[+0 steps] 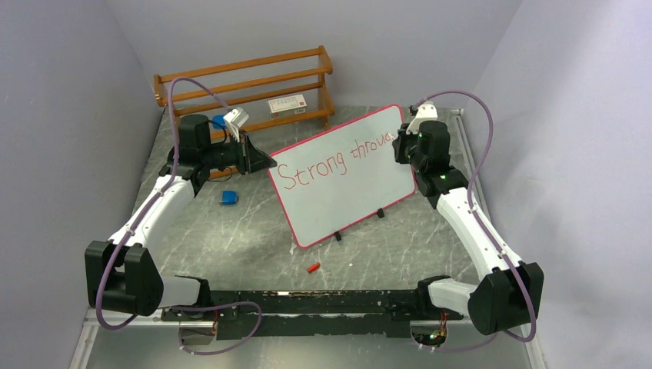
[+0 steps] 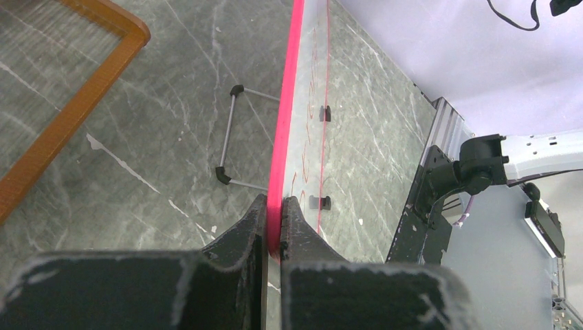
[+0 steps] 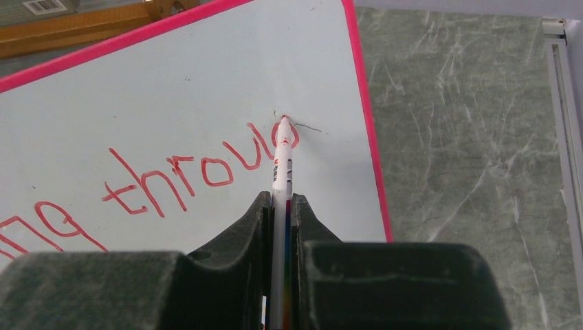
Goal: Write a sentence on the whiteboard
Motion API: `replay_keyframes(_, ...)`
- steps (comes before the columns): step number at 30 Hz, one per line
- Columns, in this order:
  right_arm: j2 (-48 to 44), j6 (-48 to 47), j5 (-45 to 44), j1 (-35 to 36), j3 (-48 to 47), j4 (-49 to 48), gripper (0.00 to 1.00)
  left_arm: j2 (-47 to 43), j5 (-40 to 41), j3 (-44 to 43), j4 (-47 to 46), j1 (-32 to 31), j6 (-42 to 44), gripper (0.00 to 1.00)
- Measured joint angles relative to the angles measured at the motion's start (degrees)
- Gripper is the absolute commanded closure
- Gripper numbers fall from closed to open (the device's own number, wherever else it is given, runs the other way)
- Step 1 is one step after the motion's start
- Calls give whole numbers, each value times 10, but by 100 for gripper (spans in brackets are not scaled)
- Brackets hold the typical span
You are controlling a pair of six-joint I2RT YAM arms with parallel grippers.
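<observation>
The whiteboard [image 1: 361,192] stands propped on its feet near the middle of the worktop [image 1: 231,254], in front of the wooden rack [image 1: 246,81] at the far edge. The left end effector [image 2: 273,210] is clamped tight on the board's pink left rim. The right end effector [image 3: 282,206] is closed on a red marker [image 3: 282,161], whose tip touches the board at the end of the sentence [image 1: 323,167], which reads "Strong throu". A red cap [image 1: 312,268] lies toward the near edge.
</observation>
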State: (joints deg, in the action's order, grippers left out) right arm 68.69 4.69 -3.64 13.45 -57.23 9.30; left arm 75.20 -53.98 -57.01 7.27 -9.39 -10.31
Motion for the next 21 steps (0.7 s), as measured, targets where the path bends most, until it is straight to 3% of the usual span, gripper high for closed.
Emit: replay_keyframes(21,-5,6,-16,-1,25,2,100,0,2,0,0,0,0,95)
